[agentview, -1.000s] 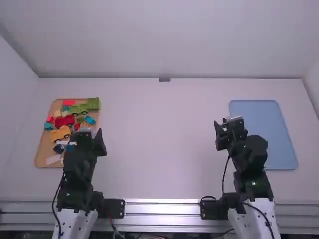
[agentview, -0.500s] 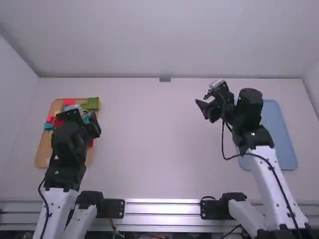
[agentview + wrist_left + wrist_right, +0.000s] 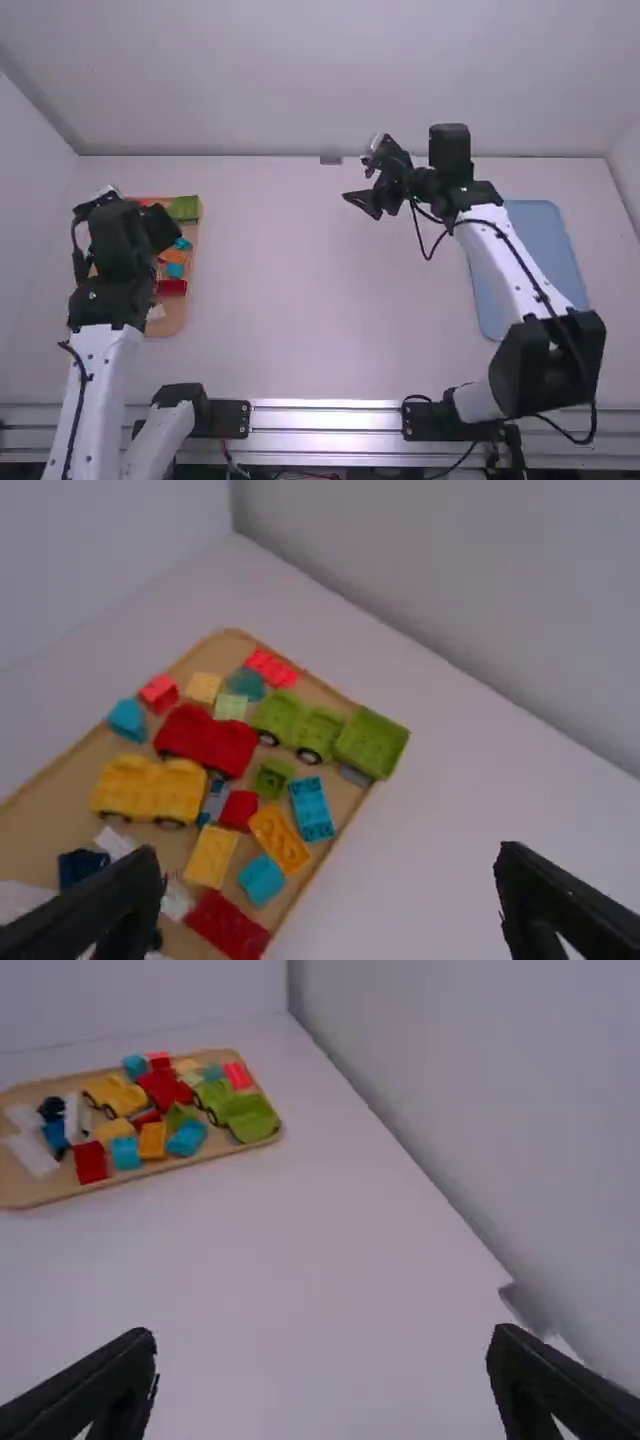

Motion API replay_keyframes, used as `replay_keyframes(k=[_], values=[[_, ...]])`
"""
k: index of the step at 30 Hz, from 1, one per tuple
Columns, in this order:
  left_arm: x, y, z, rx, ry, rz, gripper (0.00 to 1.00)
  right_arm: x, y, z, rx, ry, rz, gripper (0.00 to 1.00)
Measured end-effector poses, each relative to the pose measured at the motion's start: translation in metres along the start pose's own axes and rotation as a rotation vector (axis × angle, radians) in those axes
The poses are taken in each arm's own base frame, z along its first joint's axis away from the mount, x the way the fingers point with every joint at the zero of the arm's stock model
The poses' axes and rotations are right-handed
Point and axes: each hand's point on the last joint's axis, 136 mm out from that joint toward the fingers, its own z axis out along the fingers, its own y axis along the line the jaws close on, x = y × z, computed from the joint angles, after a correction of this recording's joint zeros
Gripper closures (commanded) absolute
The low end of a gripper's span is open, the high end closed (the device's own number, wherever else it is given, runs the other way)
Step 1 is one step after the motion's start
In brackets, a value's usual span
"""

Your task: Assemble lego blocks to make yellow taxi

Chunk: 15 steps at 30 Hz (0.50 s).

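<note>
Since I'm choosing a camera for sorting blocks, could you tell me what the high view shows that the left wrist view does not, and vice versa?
High view: the flat blue tray and the white-and-black right arm.
Left wrist view: the yellow wheeled block and the long red block beside it.
Both: the light-brown tray and the green box-shaped block at its edge.
</note>
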Motion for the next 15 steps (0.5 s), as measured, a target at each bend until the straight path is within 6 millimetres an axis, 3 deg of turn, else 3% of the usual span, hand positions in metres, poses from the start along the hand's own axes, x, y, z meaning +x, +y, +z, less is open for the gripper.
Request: replay_keyframes(k=[9,12,15], values=[[-0.037,0.052,0.005,-0.194,0.149,-0.12,0.02,-0.007,0.005,0.035,-0.136,-0.042,-0.075,0.02],[-0.047,0.064,0.018,-0.226,0.215,-0.133,0.01,-0.006,0.004,0.039,-0.153,-0.05,-0.083,0.01],[-0.051,0.078,0.045,-0.242,0.332,-0.134,0.01,-0.006,0.003,0.042,-0.166,-0.058,-0.089,0.01]])
